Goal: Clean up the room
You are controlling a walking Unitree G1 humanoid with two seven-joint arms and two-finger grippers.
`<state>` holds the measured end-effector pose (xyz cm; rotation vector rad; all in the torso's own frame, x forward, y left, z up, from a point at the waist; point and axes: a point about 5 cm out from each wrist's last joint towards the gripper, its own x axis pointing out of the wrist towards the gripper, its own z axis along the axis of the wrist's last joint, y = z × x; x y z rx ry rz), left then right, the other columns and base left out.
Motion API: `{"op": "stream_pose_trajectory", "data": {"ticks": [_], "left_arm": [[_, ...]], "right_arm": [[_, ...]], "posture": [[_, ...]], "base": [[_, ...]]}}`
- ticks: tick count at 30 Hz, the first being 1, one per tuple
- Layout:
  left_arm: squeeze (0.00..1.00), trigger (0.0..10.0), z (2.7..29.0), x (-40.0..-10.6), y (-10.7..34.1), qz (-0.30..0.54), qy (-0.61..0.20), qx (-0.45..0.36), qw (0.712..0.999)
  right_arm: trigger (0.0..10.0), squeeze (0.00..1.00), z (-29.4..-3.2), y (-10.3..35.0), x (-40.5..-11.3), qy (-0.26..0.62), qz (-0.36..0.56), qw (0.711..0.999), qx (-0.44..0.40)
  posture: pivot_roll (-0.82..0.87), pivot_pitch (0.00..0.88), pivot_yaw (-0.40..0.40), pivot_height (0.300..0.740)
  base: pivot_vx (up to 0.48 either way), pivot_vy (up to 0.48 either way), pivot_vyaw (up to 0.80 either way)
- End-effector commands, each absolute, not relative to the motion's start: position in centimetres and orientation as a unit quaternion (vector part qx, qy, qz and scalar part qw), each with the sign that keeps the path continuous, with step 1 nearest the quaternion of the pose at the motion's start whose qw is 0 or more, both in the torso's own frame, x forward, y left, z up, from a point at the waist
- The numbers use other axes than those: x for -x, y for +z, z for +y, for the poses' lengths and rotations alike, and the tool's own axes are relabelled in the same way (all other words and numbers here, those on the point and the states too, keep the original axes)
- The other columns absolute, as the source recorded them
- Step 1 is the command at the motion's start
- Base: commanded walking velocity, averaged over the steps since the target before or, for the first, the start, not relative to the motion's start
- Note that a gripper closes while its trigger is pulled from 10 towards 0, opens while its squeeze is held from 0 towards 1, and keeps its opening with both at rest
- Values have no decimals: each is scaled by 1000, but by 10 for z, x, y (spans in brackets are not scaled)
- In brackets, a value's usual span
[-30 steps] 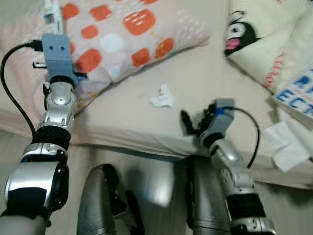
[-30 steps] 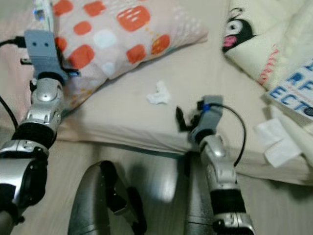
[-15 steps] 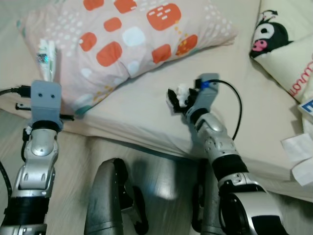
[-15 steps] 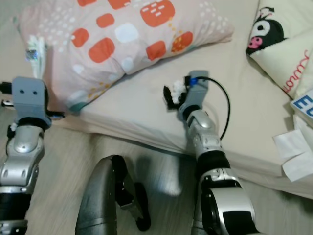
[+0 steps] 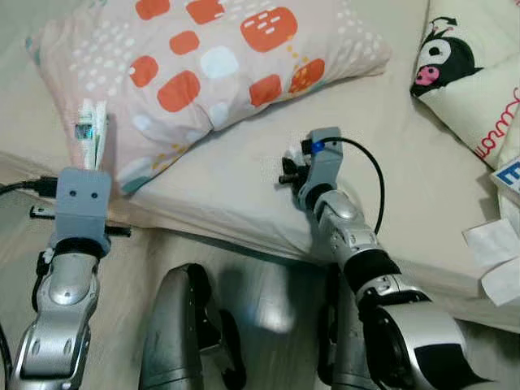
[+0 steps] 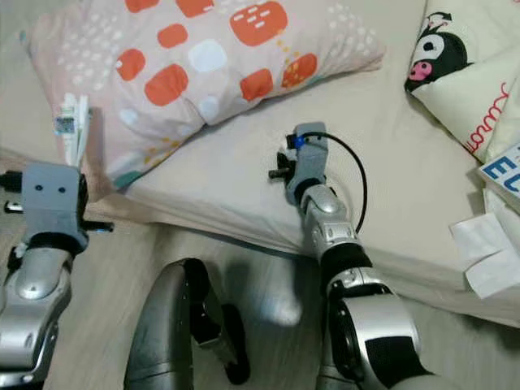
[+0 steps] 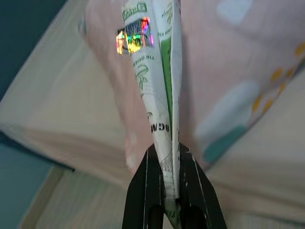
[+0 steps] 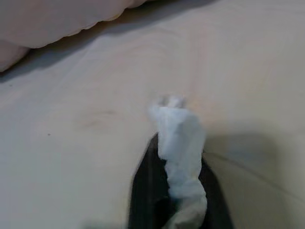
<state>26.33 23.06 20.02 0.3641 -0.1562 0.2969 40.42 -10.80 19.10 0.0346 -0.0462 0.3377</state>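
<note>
Far left: left gripper (image 7: 170, 191) raised beside the bed edge, fingers clamped on a folded white-and-green wrapper (image 7: 155, 90). Wrapper stands upright above the wrist camera block, flattened, with a small shiny hologram patch near its top; print too small to read. Its lower end is hidden between the black fingers. Behind it, the near corner of the patterned pillow (image 5: 219, 73), pink with orange and pale blue blocks, lying on the beige bed sheet (image 5: 236, 183). Wrapper not touching the pillow as far as can be told; just in front of its corner in the eye views.

Centre, low: the robot's own grey legs over pale wood flooring (image 5: 130, 268), somewhat blurred.

Centre right: right gripper (image 8: 178, 191) out over the sheet, near the bed's front edge, below the pillow's right end. Fingers closed on a crumpled white tissue (image 8: 180, 143); the wad sticks out past the fingertips and its tip lies close to the sheet, contact hard to judge. In the eye views the wrist block covers most of the tissue; only a white scrap shows.

Right: cream cushion with a black cartoon face (image 5: 455, 61), cut off by the frame. Further right, a blue-lettered item, cut off. Lower right, flat white tissues (image 5: 496, 256) at the bed edge.
</note>
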Motion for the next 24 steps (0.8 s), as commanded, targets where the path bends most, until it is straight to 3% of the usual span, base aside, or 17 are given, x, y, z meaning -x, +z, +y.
{"op": "stream_pose_trajectory", "data": {"ticks": [1, 11, 15, 17, 18, 19, 21, 22, 23, 24], "left_arm": [[0, 0, 236, -257, 192, -54, 158, -179, 970], [0, 0, 230, -262, 176, -27, 177, -135, 975], [0, 0, 220, -287, 163, 2, 151, 4, 988], [0, 0, 220, -287, 163, 2, 151, 4, 988], [0, 1686, 211, -294, 166, -9, 106, 70, 992], [0, 1686, 211, -294, 166, -9, 106, 70, 992], [0, 2902, 206, -297, 170, -24, 81, 74, 994], [0, 4431, 203, -300, 172, -32, 71, 67, 995], [0, 4431, 203, -300, 172, -32, 71, 67, 995], [0, 6353, 201, -302, 174, -42, 64, 68, 995]], "right_arm": [[0, 0, -106, 175, -401, 174, 3, 984, -24], [0, 0, -112, 173, -399, 169, -13, 984, -56], [0, 0, -114, 179, -392, 176, -62, 968, -166], [0, 0, -114, 179, -392, 176, -62, 968, -166], [0, 0, -102, 180, -380, 213, -74, 954, -199], [0, 0, -102, 180, -380, 213, -74, 954, -199], [0, 0, -92, 175, -367, 249, -72, 944, -204], [0, 0, -89, 167, -360, 255, -67, 944, -196], [0, 0, -89, 167, -360, 255, -67, 944, -196], [0, 0, -87, 159, -355, 259, -60, 944, -194]], "posture": [[134, 517, 67, 535], [102, 393, 30, 535], [60, 295, 11, 535], [60, 295, 11, 535], [22, 242, -3, 535], [22, 242, -3, 535], [7, 225, -8, 535], [-1, 196, -16, 540], [-1, 196, -16, 540], [-3, 189, -19, 545]], "base": [[0, 0, 0], [0, 0, 0], [0, 0, 0], [0, 0, 0], [0, 0, 0], [0, 0, 0], [0, 0, 0], [0, 0, 0], [0, 0, 0], [0, 0, 0]]}}
